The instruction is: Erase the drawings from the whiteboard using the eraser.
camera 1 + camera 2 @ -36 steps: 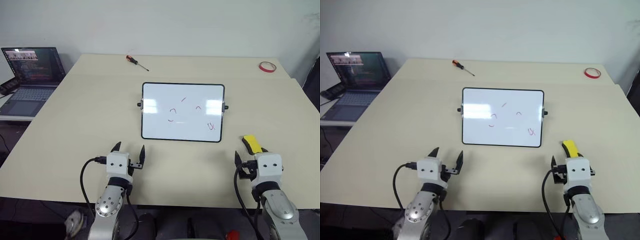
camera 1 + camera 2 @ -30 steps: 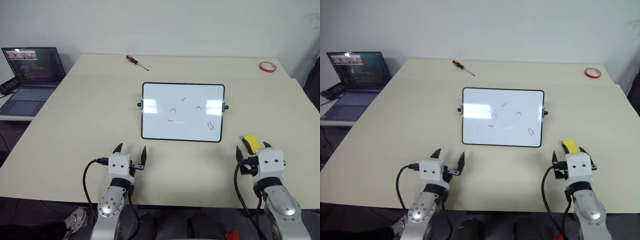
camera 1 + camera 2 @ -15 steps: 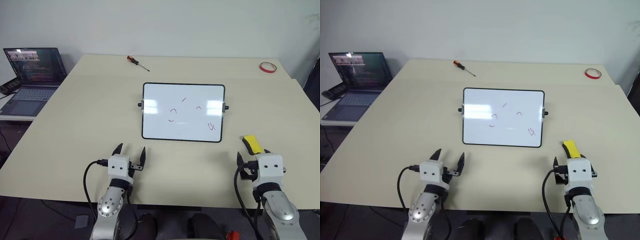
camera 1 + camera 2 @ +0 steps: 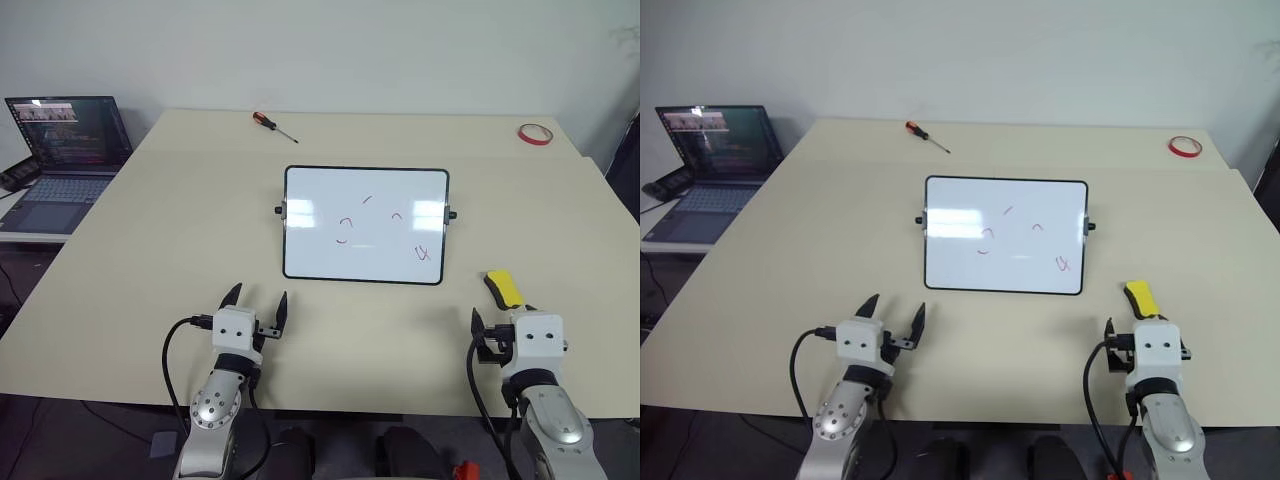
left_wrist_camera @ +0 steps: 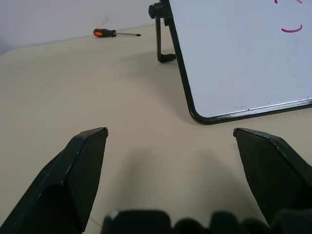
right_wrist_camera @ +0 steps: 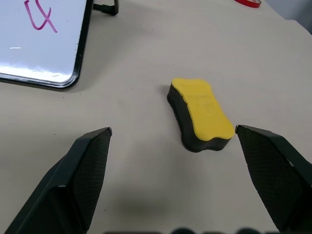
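Observation:
The whiteboard [image 4: 320, 255] stands tilted at the middle of the table, with small red drawings [image 4: 346, 221] scattered over it and one near its lower right corner [image 4: 422, 252]. To the right of the board, the yellow-topped eraser [image 4: 504, 288] lies flat on the table. My right gripper [image 4: 503, 318] hovers just short of the eraser, open and holding nothing. In the right wrist view the eraser [image 6: 201, 113] lies ahead between the spread fingers, apart from them. My left gripper [image 4: 258, 296] is open and empty, in front of the board's lower left corner [image 5: 204, 116].
A screwdriver [image 4: 272, 122] lies at the far edge of the table and a red tape ring [image 4: 535, 133] at the far right corner. An open laptop [image 4: 60, 140] sits on a separate surface to the left. Both grippers are near the table's front edge.
My right gripper has sunk a little and drawn slightly back, so the whole eraser now shows ahead of it. The left gripper has hardly moved.

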You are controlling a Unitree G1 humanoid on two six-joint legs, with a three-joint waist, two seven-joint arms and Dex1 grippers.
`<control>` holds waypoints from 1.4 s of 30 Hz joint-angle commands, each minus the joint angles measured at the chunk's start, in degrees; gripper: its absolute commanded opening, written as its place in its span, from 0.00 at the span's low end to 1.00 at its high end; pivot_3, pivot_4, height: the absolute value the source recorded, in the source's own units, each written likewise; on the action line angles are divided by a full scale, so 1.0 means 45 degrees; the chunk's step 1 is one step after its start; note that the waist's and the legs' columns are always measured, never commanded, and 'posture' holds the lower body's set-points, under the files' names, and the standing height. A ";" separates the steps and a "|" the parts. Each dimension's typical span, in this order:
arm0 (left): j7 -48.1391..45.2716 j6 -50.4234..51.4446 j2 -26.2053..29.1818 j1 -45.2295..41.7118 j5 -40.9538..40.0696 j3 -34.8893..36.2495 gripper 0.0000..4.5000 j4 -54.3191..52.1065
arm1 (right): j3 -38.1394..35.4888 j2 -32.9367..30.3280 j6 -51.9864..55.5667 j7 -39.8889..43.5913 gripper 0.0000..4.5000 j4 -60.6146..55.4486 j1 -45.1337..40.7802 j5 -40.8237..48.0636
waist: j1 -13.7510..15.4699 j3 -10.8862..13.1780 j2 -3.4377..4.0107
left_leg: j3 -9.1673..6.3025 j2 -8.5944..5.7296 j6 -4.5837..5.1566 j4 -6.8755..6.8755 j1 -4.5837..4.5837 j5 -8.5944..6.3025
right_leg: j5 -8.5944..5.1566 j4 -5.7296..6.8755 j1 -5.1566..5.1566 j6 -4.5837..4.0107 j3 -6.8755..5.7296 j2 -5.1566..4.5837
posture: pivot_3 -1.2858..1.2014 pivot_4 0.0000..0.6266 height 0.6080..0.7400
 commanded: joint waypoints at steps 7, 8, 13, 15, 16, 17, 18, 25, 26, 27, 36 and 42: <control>-0.0448 0.0449 0.0602 -0.0358 -0.0475 0.0424 1.00 -0.0700 | -0.0247 0.0028 -0.0295 -0.0029 0.99 -0.0312 -0.0150 0.0149 | -0.0003 0.0001 -0.0001 | -0.0002 0.0001 0.0000 -0.0001 0.0001 0.0000 | 0.0000 0.0001 0.0000 0.0000 0.0000 0.0001 | 0.52 0.24 1.00; -0.0609 0.0606 0.0744 -0.0556 -0.0688 0.0530 1.00 -0.0825 | -0.0414 0.0047 -0.0204 -0.0093 0.99 -0.0361 -0.0212 0.0185 | 0.0001 0.0002 -0.0002 | -0.0004 0.0001 0.0000 -0.0001 0.0000 0.0000 | 0.0000 0.0001 0.0000 0.0000 -0.0001 0.0001 | 0.52 0.24 1.00; -0.1556 0.2114 0.1423 -0.1236 -0.1917 0.0883 1.00 -0.1816 | -0.0926 -0.0182 0.0134 0.0140 0.99 -0.0828 -0.0303 0.0450 | 0.0004 0.0003 -0.0004 | -0.0005 0.0000 -0.0001 0.0000 -0.0007 0.0000 | 0.0000 0.0000 -0.0002 0.0000 -0.0007 0.0002 | 0.52 0.24 1.00; -0.2116 0.2869 0.1983 -0.1677 -0.2325 0.0979 1.00 -0.2446 | -0.1246 -0.0324 0.0466 0.0278 0.99 -0.1254 -0.0282 0.0671 | 0.0002 0.0003 -0.0003 | -0.0003 -0.0001 0.0000 -0.0001 -0.0010 0.0000 | 0.0000 -0.0002 -0.0003 -0.0001 -0.0005 0.0001 | 0.52 0.24 1.00; -0.2619 0.3423 0.2392 -0.2179 -0.2690 0.0981 1.00 -0.2716 | -0.1441 -0.0403 0.0739 0.0374 0.99 -0.1510 -0.0318 0.0819 | 0.0004 0.0004 -0.0002 | -0.0006 0.0001 0.0000 -0.0002 -0.0012 0.0000 | 0.0000 -0.0001 -0.0007 -0.0001 -0.0005 0.0002 | 0.52 0.24 1.00; -0.2956 0.3829 0.2668 -0.2518 -0.2955 0.0978 1.00 -0.2900 | -0.1577 -0.0451 0.0947 0.0450 0.99 -0.1689 -0.0346 0.0919 | 0.0010 0.0006 -0.0004 | -0.0008 0.0002 -0.0001 -0.0003 -0.0015 0.0000 | 0.0000 0.0000 -0.0009 -0.0001 -0.0006 0.0003 | 0.52 0.24 1.00; -0.3317 0.4301 0.2927 -0.3012 -0.3293 0.0961 1.00 -0.3005 | -0.1717 -0.0474 0.1243 0.0515 0.99 -0.1832 -0.0473 0.1070 | 0.0011 0.0005 -0.0004 | -0.0012 0.0002 -0.0002 -0.0001 -0.0016 0.0001 | 0.0001 0.0006 -0.0009 -0.0002 -0.0008 0.0005 | 0.52 0.24 1.00; -0.6242 0.6675 0.3866 -0.5708 -0.5403 -0.0067 1.00 -0.3176 | -0.2338 -0.0627 0.3172 0.0695 0.99 -0.1976 -0.1959 0.2131 | -0.0023 0.0006 -0.0005 | 0.0004 -0.0003 -0.0001 -0.0001 -0.0005 0.0001 | 0.0001 0.0001 -0.0002 -0.0001 -0.0008 0.0010 | 0.52 0.24 1.00; -0.6767 0.6775 0.3913 -0.6126 -0.5516 -0.0319 1.00 -0.3008 | -0.2472 -0.0641 0.3517 0.0672 0.99 -0.1952 -0.2274 0.2322 | -0.0026 0.0007 -0.0006 | 0.0003 -0.0001 -0.0002 -0.0001 -0.0011 0.0001 | 0.0001 0.0001 -0.0006 -0.0001 -0.0010 0.0013 | 0.52 0.24 1.00; -0.7270 0.6887 0.3929 -0.6432 -0.5688 -0.0521 1.00 -0.2848 | -0.2585 -0.0701 0.3831 0.0660 0.99 -0.1935 -0.2550 0.2457 | -0.0032 0.0008 -0.0006 | 0.0004 0.0003 -0.0001 -0.0001 -0.0022 0.0002 | 0.0001 0.0001 -0.0015 -0.0001 -0.0009 0.0017 | 0.52 0.24 1.00; -1.1824 0.6132 0.3783 -0.8555 -0.5652 -0.2337 1.00 0.0560 | -0.3643 -0.1494 0.5434 0.1144 0.99 -0.0673 -0.4148 0.3567 | -0.0031 0.0008 -0.0005 | 0.0025 0.0000 0.0001 0.0002 -0.0025 0.0002 | 0.0002 0.0001 -0.0016 -0.0003 -0.0009 0.0075 | 0.52 0.24 1.00; -1.3675 0.4325 0.2949 -0.9701 -0.4697 -0.3131 1.00 0.3872 | -0.3996 -0.1870 0.5444 0.1400 0.99 0.0712 -0.4818 0.4068 | -0.0037 0.0008 -0.0005 | 0.0046 0.0002 0.0003 0.0003 -0.0034 0.0002 | 0.0002 0.0002 -0.0026 -0.0003 -0.0004 0.0080 | 0.52 0.24 1.00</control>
